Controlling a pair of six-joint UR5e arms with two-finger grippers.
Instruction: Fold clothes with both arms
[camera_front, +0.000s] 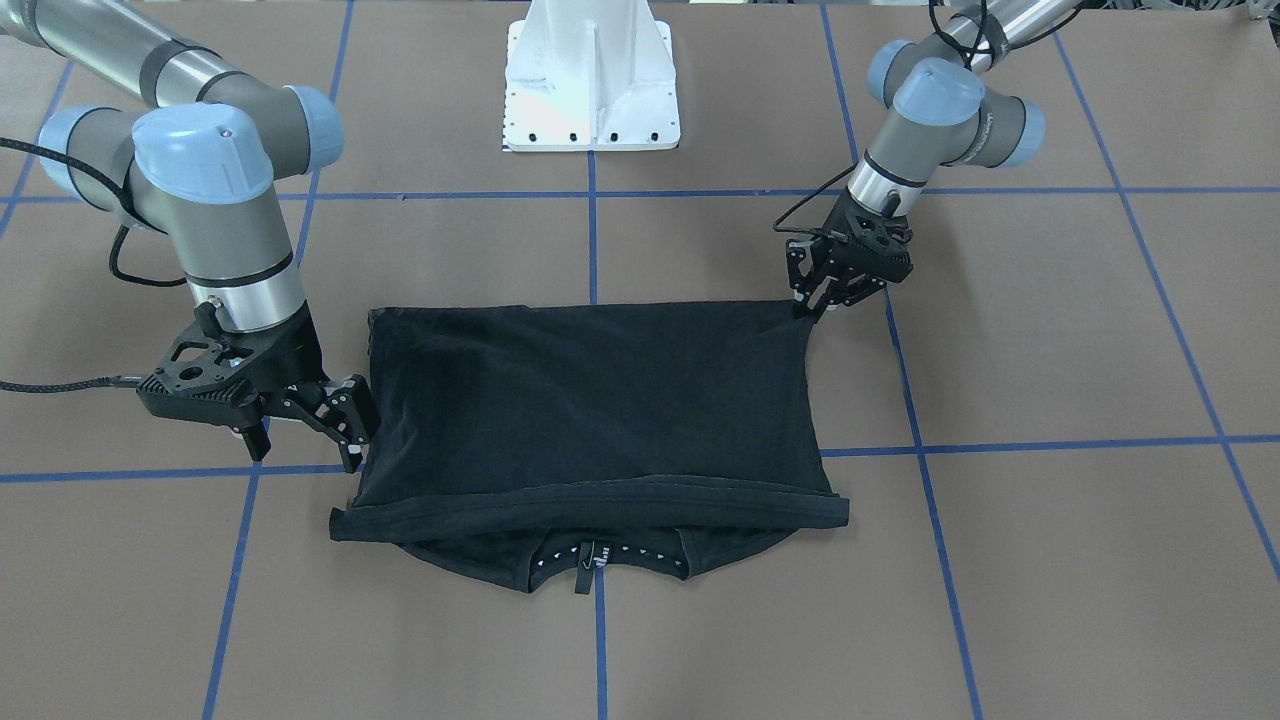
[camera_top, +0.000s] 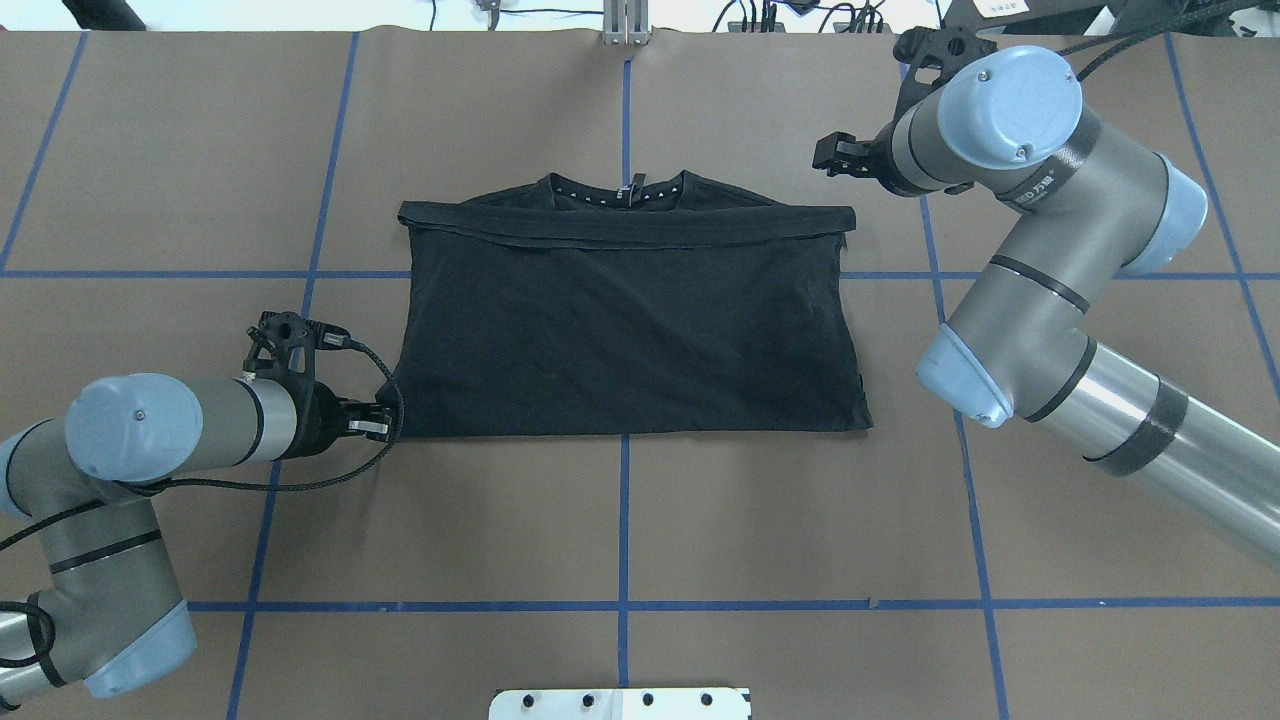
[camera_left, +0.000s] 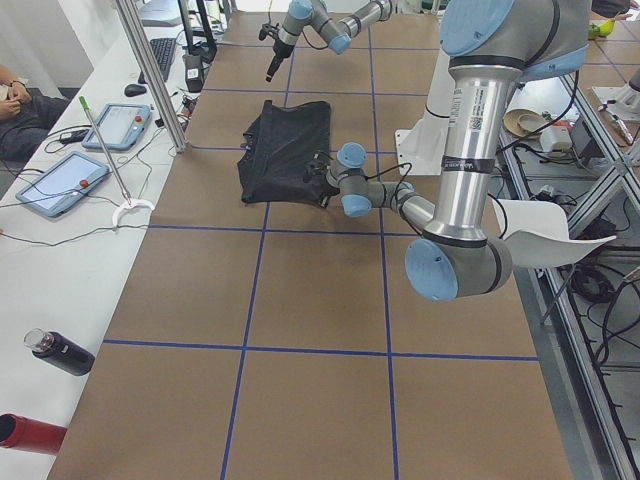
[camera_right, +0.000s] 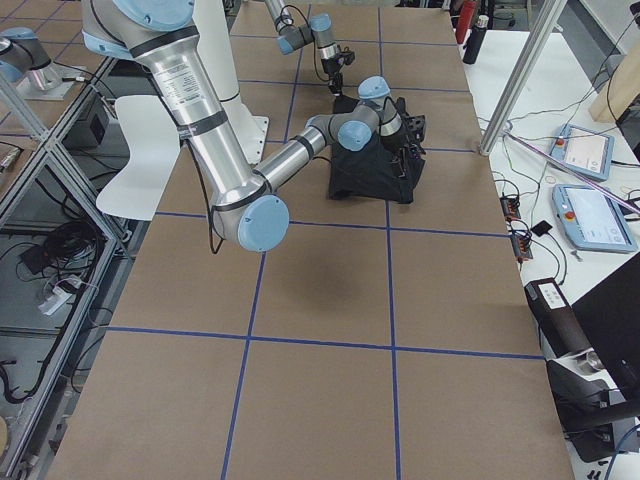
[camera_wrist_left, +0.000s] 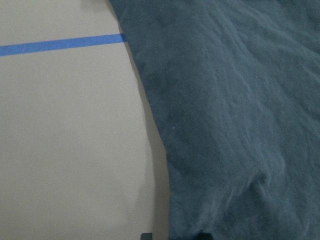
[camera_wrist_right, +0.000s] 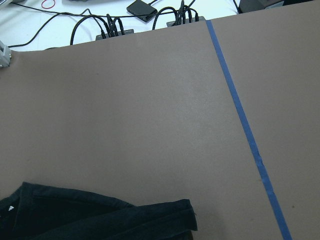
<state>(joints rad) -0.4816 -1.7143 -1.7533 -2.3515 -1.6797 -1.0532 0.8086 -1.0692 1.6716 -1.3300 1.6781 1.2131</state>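
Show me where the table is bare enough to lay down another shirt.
Bare: the wide stretch between the T-shirt and the white pedestal base, and the far squares on the robot's left, beyond the collar. Crowded: both ends of the shirt, at the left gripper and right gripper.

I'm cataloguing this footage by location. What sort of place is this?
Most likely a robotics lab: a left arm and right arm at a table gridded in blue tape, control tablets on the side bench, a black T-shirt as test piece.
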